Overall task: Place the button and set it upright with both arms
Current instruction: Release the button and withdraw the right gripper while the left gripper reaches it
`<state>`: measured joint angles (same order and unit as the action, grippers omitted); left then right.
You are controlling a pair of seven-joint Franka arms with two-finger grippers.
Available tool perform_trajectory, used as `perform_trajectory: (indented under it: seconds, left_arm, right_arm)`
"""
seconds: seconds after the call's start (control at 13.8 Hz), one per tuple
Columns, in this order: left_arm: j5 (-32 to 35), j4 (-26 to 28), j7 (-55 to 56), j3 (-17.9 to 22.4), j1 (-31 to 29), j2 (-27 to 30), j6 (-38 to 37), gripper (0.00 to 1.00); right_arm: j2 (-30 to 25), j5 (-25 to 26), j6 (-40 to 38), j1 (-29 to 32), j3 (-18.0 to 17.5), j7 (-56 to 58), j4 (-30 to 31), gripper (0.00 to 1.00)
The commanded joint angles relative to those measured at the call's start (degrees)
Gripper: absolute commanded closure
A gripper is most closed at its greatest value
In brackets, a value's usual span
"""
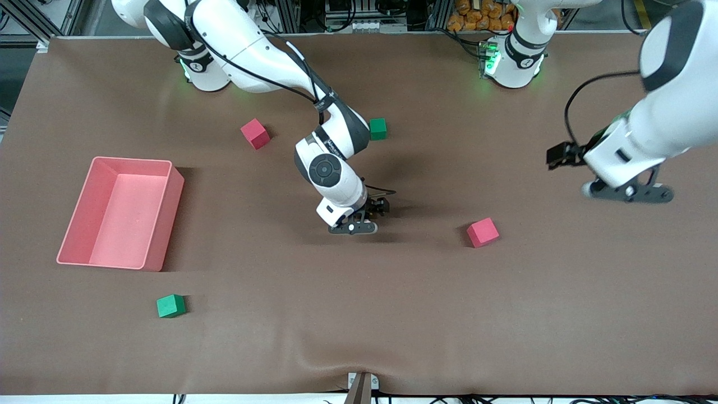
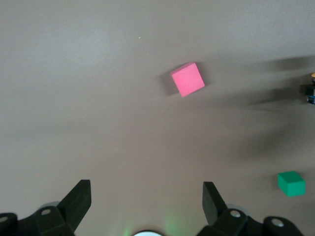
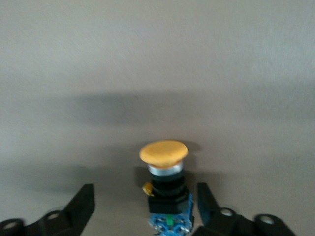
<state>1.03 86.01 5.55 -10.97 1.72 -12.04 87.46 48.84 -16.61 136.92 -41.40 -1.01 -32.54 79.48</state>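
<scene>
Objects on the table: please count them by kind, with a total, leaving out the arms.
Red cubes: 2
Green cubes: 2
Pink bin: 1
Button: 1
Total: 6

Button (image 3: pixel 165 184): base cut off by the lower edge of the right wrist view; in the front view hidden under the right gripper (image 1: pixel 359 221) at centre frame. In the left wrist view only a sliver shows at the far right edge, too small to tell. Left arm (image 1: pixel 656 112): upper links cut by the front view's right edge.
</scene>
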Motion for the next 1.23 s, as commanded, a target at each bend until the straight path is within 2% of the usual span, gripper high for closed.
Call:
perform_trajectory:
  seconds: [0.0, 0.14, 0.29, 0.43, 0.65, 0.8, 1.01, 1.16]
  left_arm:
    - [0.7, -1.5, 0.3, -0.5, 3.2, -5.7, 2.2, 0.0]
    - [0.5, -1.5, 5.4, -0.6, 4.2, -8.2, 3.1, 0.0]
    - [0.6, -1.5, 8.6, -0.6, 7.3, -10.8, 5.0, 0.0]
    - [0.9, -2.7, 14.0, -0.3, 11.6, -14.0, 7.0, 0.0]
    - [0.9, -7.5, 21.7, -0.1, 16.8, -20.7, 7.4, 0.0]
    - [0.8, -10.2, 23.7, 0.1, 19.5, -24.7, 11.0, 0.0]
    - [0.7, -10.4, 26.6, 0.0, 23.1, -28.1, 18.0, 0.0]
    - [0.6, -10.6, 26.7, 0.1, 25.5, -30.2, 22.4, 0.0]
  right_arm:
    - [-1.2, 1.1, -1.7, 0.2, 1.7, -1.7, -3.5, 0.0]
    - [-1.9, 1.1, -2.7, 0.0, 5.8, -1.7, -3.8, 0.0]
    - [-3.7, 2.5, -3.0, 0.1, 11.7, -0.9, -3.9, 0.0]
    - [-6.4, 3.3, -7.8, 2.2, 13.3, -0.9, -3.8, 0.0]
    - [-12.4, 2.8, -16.8, 10.6, 13.2, -0.5, -4.9, 0.0]
    - [-16.2, 3.2, -23.8, 14.9, 13.3, 0.4, -4.9, 0.0]
    - [-20.7, 7.3, -32.5, 20.8, 13.1, 8.0, -4.9, 0.0]
    - [-23.6, 7.9, -36.3, 25.4, 12.4, 9.2, -4.9, 0.0]
